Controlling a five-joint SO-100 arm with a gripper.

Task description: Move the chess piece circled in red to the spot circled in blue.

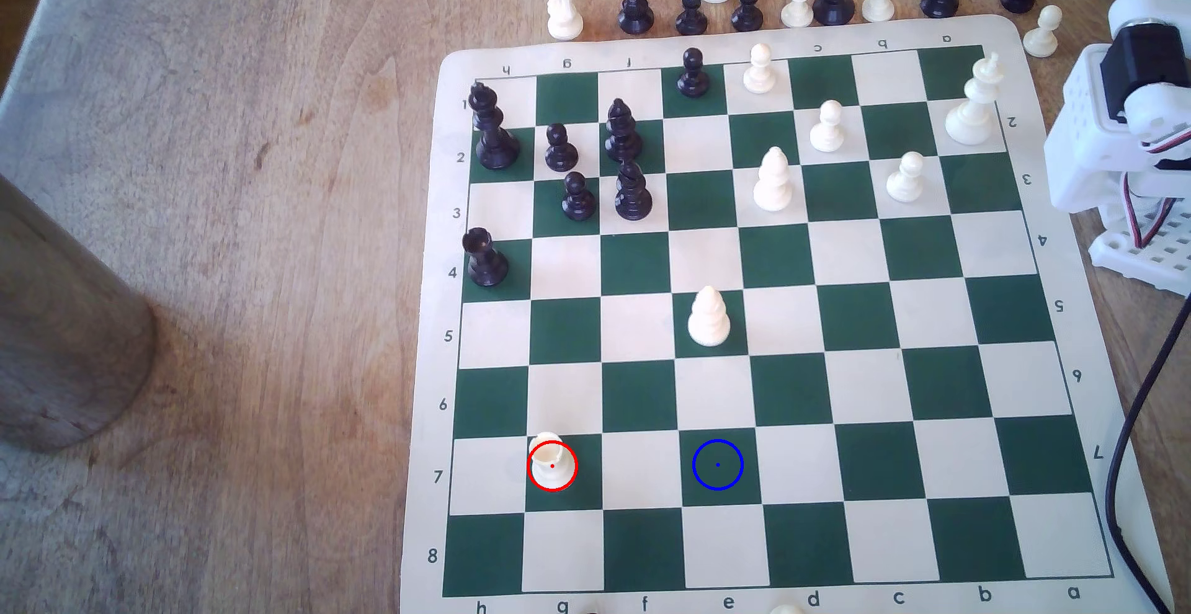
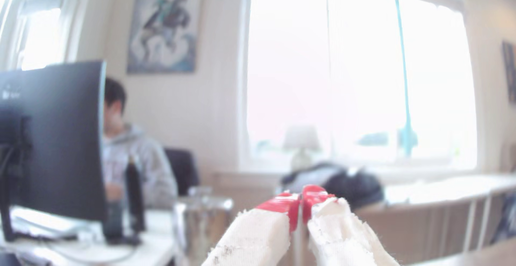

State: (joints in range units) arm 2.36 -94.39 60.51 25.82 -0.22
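Note:
The chess piece [image 1: 551, 462], a short cream rook with a notched top, stands inside a red ring on a green square in row 7, toward the exterior view's left. The spot [image 1: 717, 464], a green square with a thin blue ring and centre dot, lies two squares to the exterior view's right in the same row and is bare. In the wrist view my gripper [image 2: 301, 199] points out into the room, its white-wrapped, red-tipped fingers [image 2: 279, 207] pressed together with nothing between them. The arm's white base [image 1: 1121, 137] sits at the exterior view's right edge, far from the rook.
A cream bishop [image 1: 709, 318] stands two rows behind the spot. Black pieces [image 1: 622, 157] cluster at the board's far left, cream pieces [image 1: 828, 128] at far right. Captured pieces [image 1: 747, 5] line the table behind the board. A black cable [image 1: 1134, 408] runs past the board's right edge.

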